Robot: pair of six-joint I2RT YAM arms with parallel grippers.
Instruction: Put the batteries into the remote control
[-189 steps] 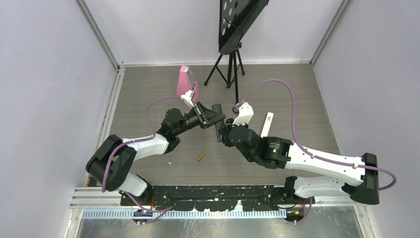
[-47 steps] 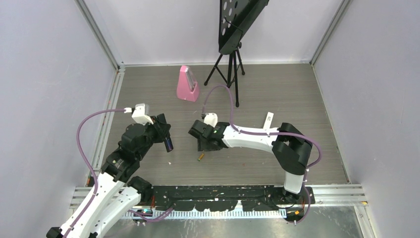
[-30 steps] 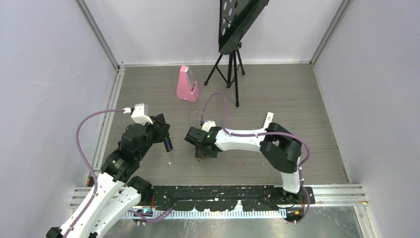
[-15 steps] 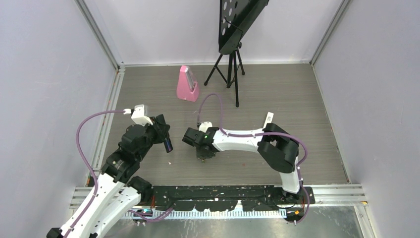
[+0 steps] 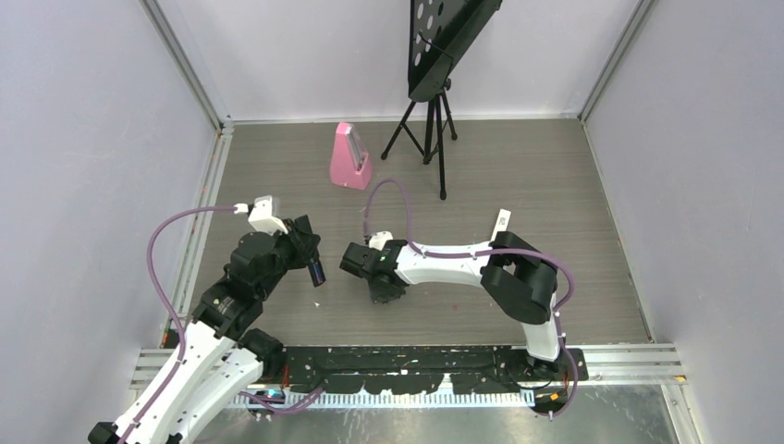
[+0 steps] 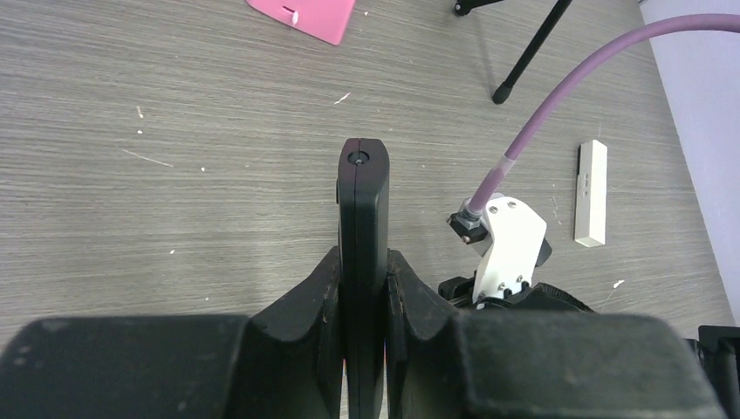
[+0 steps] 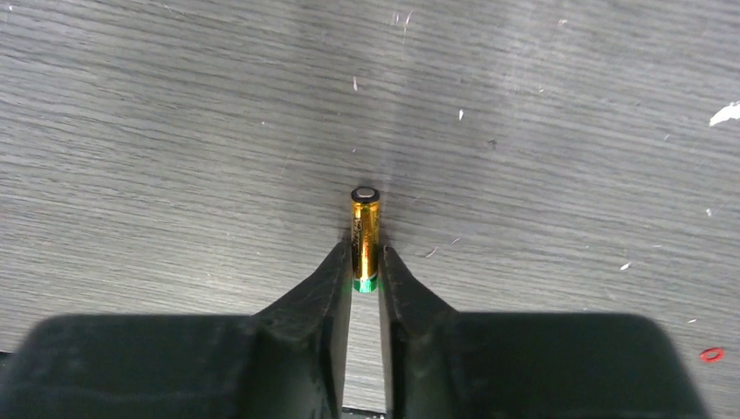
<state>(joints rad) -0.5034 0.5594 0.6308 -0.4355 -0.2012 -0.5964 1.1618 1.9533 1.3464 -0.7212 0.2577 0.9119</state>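
Battery [image 7: 365,223] now in right end effector [image 7: 366,258]

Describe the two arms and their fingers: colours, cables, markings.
Both the left arm and right arm have white links with black joints. A purple cable loops to each white wrist mount. The right shows a green light. The fingers are black tapered wedges.

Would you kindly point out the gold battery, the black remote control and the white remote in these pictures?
gold battery [image 7: 365,236], right wrist view, middle of its gold casing.
black remote control [image 6: 363,218], left wrist view, narrow edge near its far end.
white remote [image 6: 591,193], left wrist view, middle of its face.
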